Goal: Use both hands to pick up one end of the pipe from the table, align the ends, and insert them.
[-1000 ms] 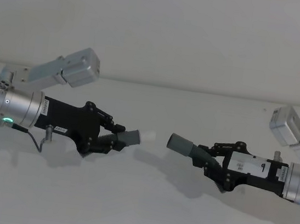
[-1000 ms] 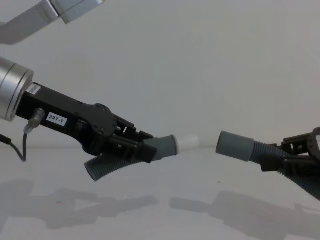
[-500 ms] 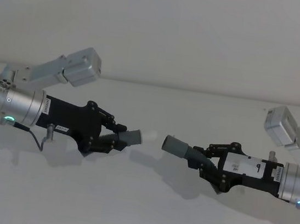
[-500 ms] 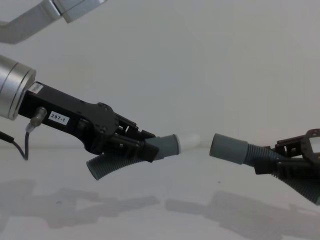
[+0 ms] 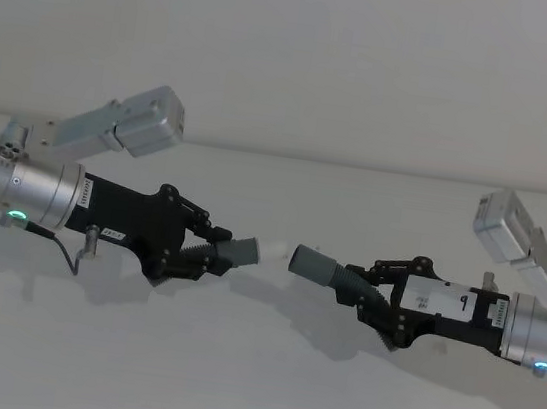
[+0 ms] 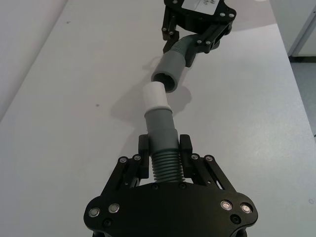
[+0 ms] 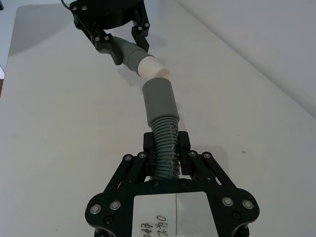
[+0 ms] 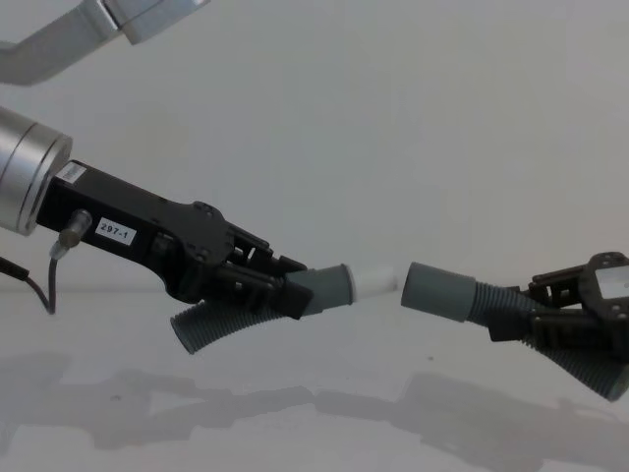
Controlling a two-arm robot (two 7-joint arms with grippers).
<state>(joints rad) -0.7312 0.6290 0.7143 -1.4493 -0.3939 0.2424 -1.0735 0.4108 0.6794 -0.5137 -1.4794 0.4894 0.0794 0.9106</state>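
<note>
Both pieces of the pipe are held above the white table [image 5: 250, 383]. My left gripper [image 5: 208, 254] is shut on the corrugated part of one piece [image 8: 211, 329]. That piece's grey cuff [image 8: 329, 288] ends in a white tip [image 8: 378, 279] pointing right. My right gripper [image 5: 368, 293] is shut on the other piece [image 7: 165, 136], with its open grey cuff [image 8: 437, 291] facing left. A small gap separates the two ends. In the left wrist view the white tip [image 6: 156, 96] sits just short of the cuff's mouth [image 6: 170, 74], slightly off its axis.
The arms' shadows fall on the table under the pipe. A plain light wall [image 5: 372, 66] rises behind the table's far edge. The grey wrist cameras of both arms [image 5: 123, 122] stick out above the grippers.
My right gripper has carried its piece leftward, so the gap between the two ends has narrowed to a sliver. The left gripper has stayed almost where it was.
</note>
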